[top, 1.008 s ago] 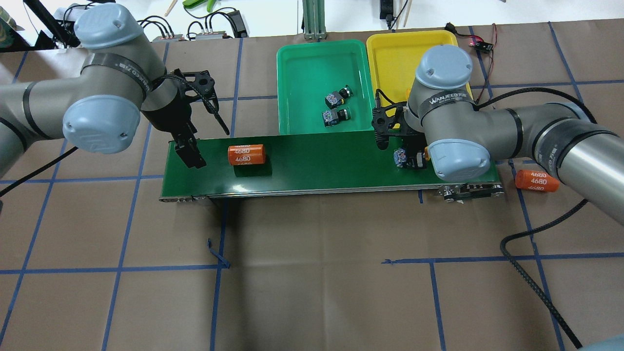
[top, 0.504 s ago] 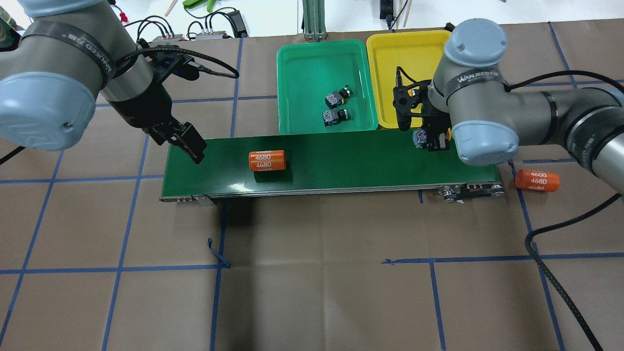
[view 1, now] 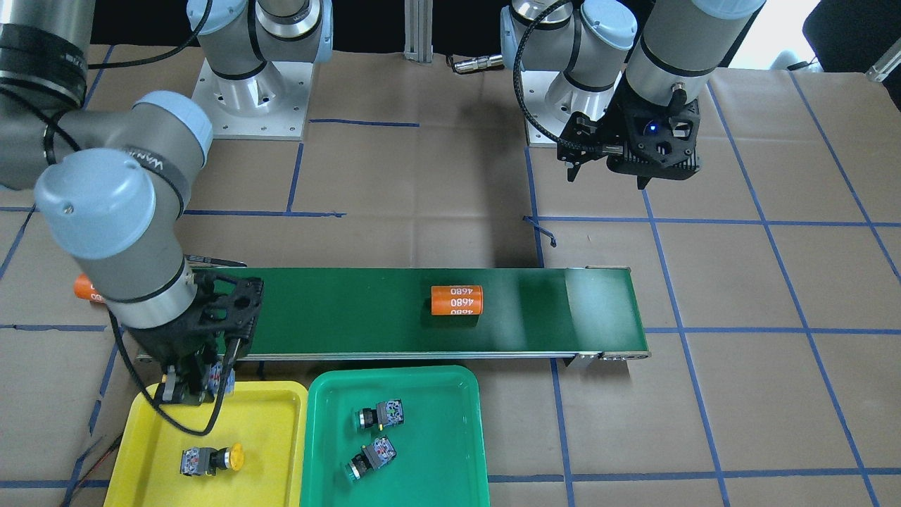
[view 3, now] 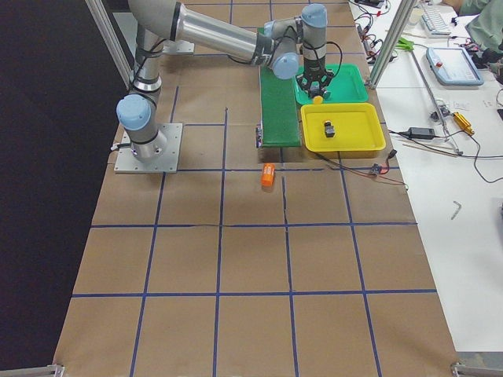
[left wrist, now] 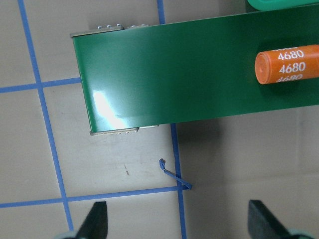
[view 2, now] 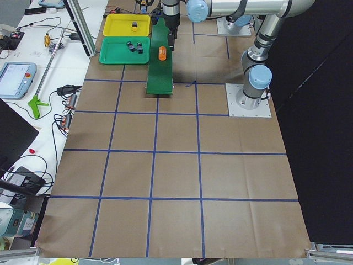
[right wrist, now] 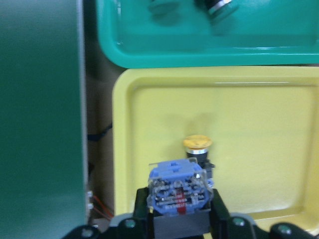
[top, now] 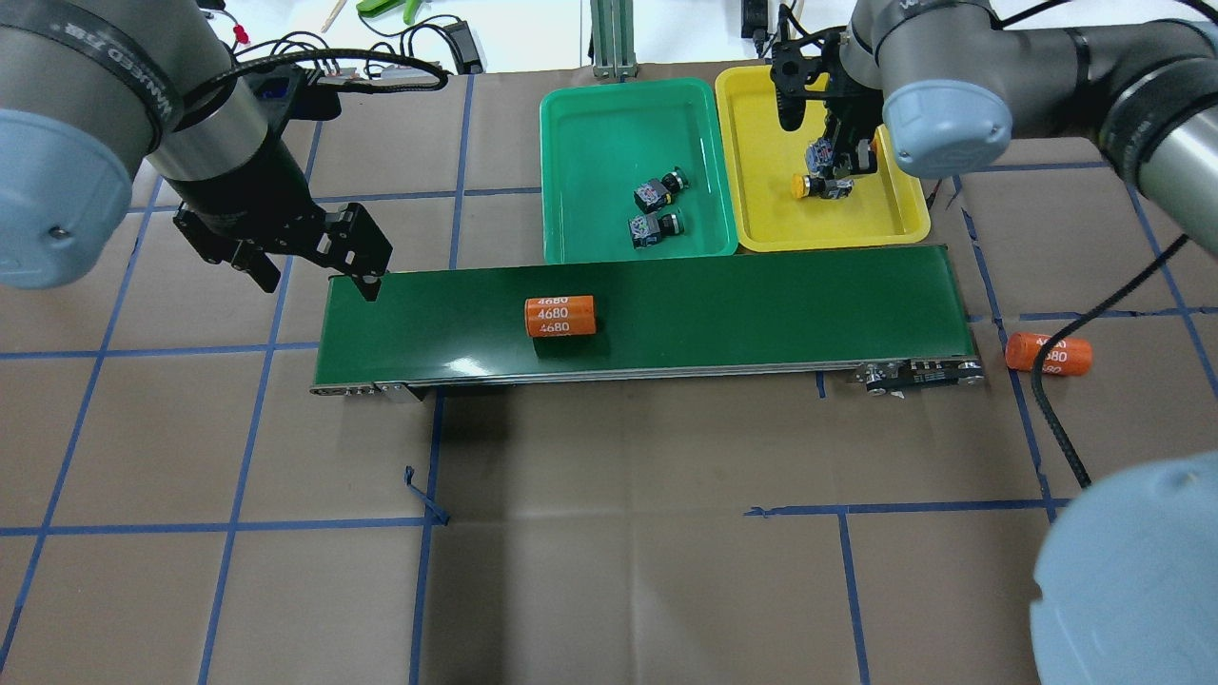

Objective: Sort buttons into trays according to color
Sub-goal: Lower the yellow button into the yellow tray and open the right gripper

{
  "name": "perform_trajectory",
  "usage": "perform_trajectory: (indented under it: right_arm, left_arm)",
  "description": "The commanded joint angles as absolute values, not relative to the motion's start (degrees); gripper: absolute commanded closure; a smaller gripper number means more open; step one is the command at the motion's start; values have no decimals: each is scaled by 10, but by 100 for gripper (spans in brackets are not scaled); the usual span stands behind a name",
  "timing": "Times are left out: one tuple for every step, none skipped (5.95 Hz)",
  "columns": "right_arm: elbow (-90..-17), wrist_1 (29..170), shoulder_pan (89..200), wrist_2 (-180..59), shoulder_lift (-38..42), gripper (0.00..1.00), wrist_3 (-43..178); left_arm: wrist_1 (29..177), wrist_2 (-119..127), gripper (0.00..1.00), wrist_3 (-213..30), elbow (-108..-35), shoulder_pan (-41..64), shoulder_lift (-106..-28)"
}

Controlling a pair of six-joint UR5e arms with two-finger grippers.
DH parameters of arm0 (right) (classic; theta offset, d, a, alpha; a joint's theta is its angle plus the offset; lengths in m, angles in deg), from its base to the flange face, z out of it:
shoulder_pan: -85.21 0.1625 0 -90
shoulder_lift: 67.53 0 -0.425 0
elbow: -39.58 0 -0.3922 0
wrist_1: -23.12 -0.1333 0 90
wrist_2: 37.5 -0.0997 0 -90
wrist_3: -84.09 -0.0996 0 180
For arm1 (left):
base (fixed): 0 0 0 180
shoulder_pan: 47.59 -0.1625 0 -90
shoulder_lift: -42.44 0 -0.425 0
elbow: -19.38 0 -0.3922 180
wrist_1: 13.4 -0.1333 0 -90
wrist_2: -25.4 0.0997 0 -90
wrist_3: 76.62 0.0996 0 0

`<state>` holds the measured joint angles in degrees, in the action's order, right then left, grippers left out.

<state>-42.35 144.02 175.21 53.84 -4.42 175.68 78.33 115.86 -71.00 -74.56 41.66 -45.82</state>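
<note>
1. The step in hand, as I judge it, is the release. The right gripper [view 1: 200, 384] hangs over the yellow tray [view 1: 271, 433], its jaws closed on the blocky body of a yellow-capped button [right wrist: 178, 185], with the cap out to one side.
2. Come down close to the tray floor before letting go (a drop from height would likely send the button rolling on its round cap). It hangs well above the tray floor now.
3. Aim for bare floor. The other yellow button [view 1: 208, 459] already lies in this tray, close ahead of the held one in the right wrist view, so shift aside rather than land on it.
4. Stay clear of the tray's left wall. The green tray [view 1: 440, 436] sits just beside it and holds the two green buttons [view 1: 380, 415] [view 1: 369, 456]. A slip over that wall would undo the sort.
5. Open the jaws wide and rise straight up, so neither finger drags the button along.
6. The left gripper [top: 309, 278] hovers near the left end of the conveyor belt [top: 714, 304], its jaws spread wide and empty. It is well apart from the right arm and need not move.
7. Leave the orange cylinder [top: 559, 316] on the belt and the second cylinder [top: 1047, 352] on the tabletop to the right. Neither belongs to this sort.
</note>
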Motion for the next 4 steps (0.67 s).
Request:
perform_trajectory:
  right_arm:
    - [-299,1441,1748,536,-169,84,1790]
    - [-286,1458,1742,529,-206,84,1801]
    - [-292,1488,1740,504,-227,57,1802]
    - [-291,1485,1739,510,-228,1,1801]
  left_arm:
    - [793,1143,2,-745,-735,419,-452]
    - [795,1149,2,-756,-729,420,-448]
    - [794,1149,2,-754,-735,419,-445]
    - [794,1150,2,-753,-731,419,-440]
